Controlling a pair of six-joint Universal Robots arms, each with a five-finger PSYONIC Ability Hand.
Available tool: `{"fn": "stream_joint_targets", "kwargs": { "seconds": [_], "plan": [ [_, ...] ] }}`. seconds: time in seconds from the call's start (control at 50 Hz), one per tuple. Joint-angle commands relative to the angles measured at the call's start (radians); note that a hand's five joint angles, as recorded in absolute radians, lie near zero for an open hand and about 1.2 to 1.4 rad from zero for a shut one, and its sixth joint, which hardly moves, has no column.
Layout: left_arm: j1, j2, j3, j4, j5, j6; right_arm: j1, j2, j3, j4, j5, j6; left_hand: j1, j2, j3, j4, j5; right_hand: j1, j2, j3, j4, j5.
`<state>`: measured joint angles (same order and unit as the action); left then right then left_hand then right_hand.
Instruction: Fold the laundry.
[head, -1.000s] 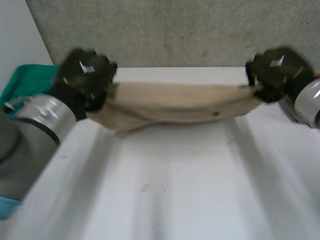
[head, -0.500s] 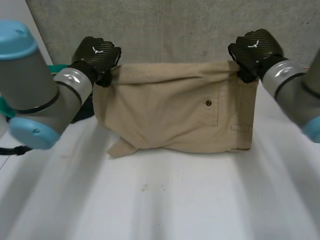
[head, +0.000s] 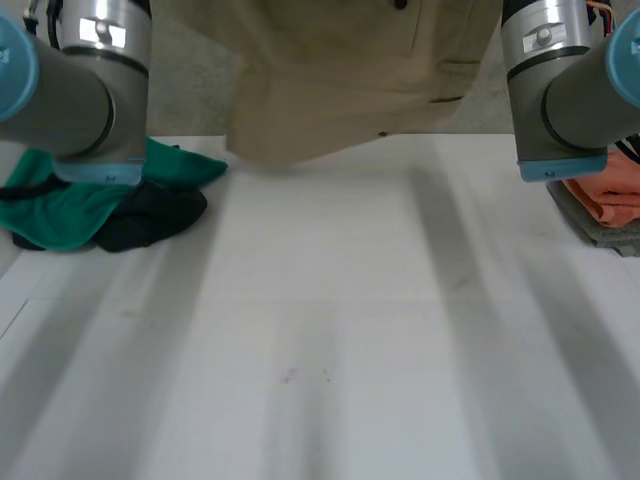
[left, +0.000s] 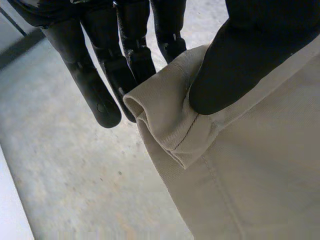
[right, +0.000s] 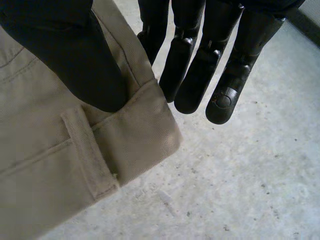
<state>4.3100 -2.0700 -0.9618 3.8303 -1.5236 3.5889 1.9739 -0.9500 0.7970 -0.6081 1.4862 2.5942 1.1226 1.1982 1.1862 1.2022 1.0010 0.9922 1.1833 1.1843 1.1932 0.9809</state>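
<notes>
Beige shorts (head: 350, 80) hang in the air between my two raised arms, their lower edge just above the far side of the white table (head: 330, 330). In the left wrist view my left hand (left: 235, 65) pinches one leg-hem corner of the shorts (left: 240, 175) between its thumb and fingers (left: 95, 85). In the right wrist view my right hand (right: 85, 60) pinches a waistband corner (right: 50, 170), next to a belt loop, the same way. The left arm (head: 90, 80) and right arm (head: 560, 90) stand upright on either side of the cloth.
A green cloth (head: 60, 200) and a dark cloth (head: 150, 215) lie heaped at the table's far left, below the left arm. An orange cloth (head: 610, 195) lies on a grey one at the far right edge.
Both arms have risen and lifted the shorts from low over the far table to high in the air. The shorts hang sideways, and the heaps at the sides have come into sight.
</notes>
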Motion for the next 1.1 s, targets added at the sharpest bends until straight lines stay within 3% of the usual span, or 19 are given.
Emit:
{"fn": "stream_joint_targets", "kwargs": {
  "seconds": [0.02, 0.18, 0.34, 0.46, 0.54, 0.62, 0.76, 0.78, 0.8, 0.86, 1.02, 1.1],
  "plan": [
    [-0.001, 0.140, -0.325, -0.058, 0.000, -0.001, -0.001, -0.056, 0.169, 0.102, -0.040, 0.014, 0.274, 0.198, 0.210, 0.194, 0.221, 0.404, 0.213, 0.212, 0.203, 0.241],
    [-0.024, 0.206, -0.667, -0.175, -0.001, 0.010, -0.004, -0.056, 0.438, 0.304, -0.084, 0.000, 0.274, 0.198, 0.210, 0.194, 0.221, 0.404, 0.213, 0.212, 0.203, 0.241],
    [-0.122, 0.235, -0.851, -0.316, -0.026, 0.042, -0.015, -0.073, 0.631, 0.433, -0.083, -0.002, 0.274, 0.198, 0.210, 0.194, 0.221, 0.404, 0.213, 0.212, 0.203, 0.241],
    [-0.134, 0.410, -0.925, -0.547, -0.137, 0.065, -0.015, -0.246, 0.780, 0.585, -0.101, -0.005, 0.274, 0.198, 0.210, 0.194, 0.221, 0.404, 0.213, 0.212, 0.203, 0.241],
    [-0.148, 0.501, -0.966, -0.676, -0.156, 0.053, -0.017, -0.323, 0.850, 0.655, -0.113, -0.019, 0.274, 0.198, 0.210, 0.194, 0.221, 0.404, 0.213, 0.212, 0.203, 0.241],
    [-0.167, 0.539, -1.006, -0.767, -0.155, 0.050, -0.020, -0.374, 0.919, 0.715, -0.121, -0.091, 0.274, 0.198, 0.210, 0.194, 0.221, 0.404, 0.213, 0.212, 0.203, 0.241],
    [-0.188, 0.534, -1.042, -0.798, -0.152, 0.051, -0.073, -0.424, 1.022, 0.774, -0.116, -0.272, 0.274, 0.198, 0.210, 0.194, 0.221, 0.404, 0.213, 0.212, 0.203, 0.241],
    [-0.190, 0.533, -1.042, -0.796, -0.150, 0.053, -0.075, -0.426, 1.025, 0.772, -0.119, -0.276, 0.167, 0.091, 0.103, 0.087, 0.114, 0.404, 0.213, 0.212, 0.203, 0.241],
    [-0.193, 0.527, -1.036, -0.795, -0.151, 0.060, -0.076, -0.426, 1.027, 0.769, -0.121, -0.276, -0.195, -0.271, -0.259, -0.275, -0.248, 0.404, 0.213, 0.212, 0.203, 0.241],
    [-0.182, 0.516, -0.999, -0.776, -0.153, 0.067, -0.078, -0.424, 1.028, 0.760, -0.124, -0.267, -0.869, -0.944, -0.932, -0.948, -0.922, 0.404, 0.213, 0.212, 0.203, 0.241],
    [-0.142, 0.469, -0.832, -0.635, -0.104, 0.079, -0.070, -0.414, 1.051, 0.706, -0.124, -0.255, -0.874, -0.949, -0.937, -0.953, -0.927, 0.404, 0.213, 0.212, 0.203, 0.241],
    [-0.081, 0.352, -0.740, -0.509, 0.058, 0.160, -0.069, -0.412, 1.065, 0.668, -0.123, -0.250, -0.853, -0.929, -0.917, -0.933, -0.906, 0.404, 0.213, 0.212, 0.203, 0.241]
  ]
}}
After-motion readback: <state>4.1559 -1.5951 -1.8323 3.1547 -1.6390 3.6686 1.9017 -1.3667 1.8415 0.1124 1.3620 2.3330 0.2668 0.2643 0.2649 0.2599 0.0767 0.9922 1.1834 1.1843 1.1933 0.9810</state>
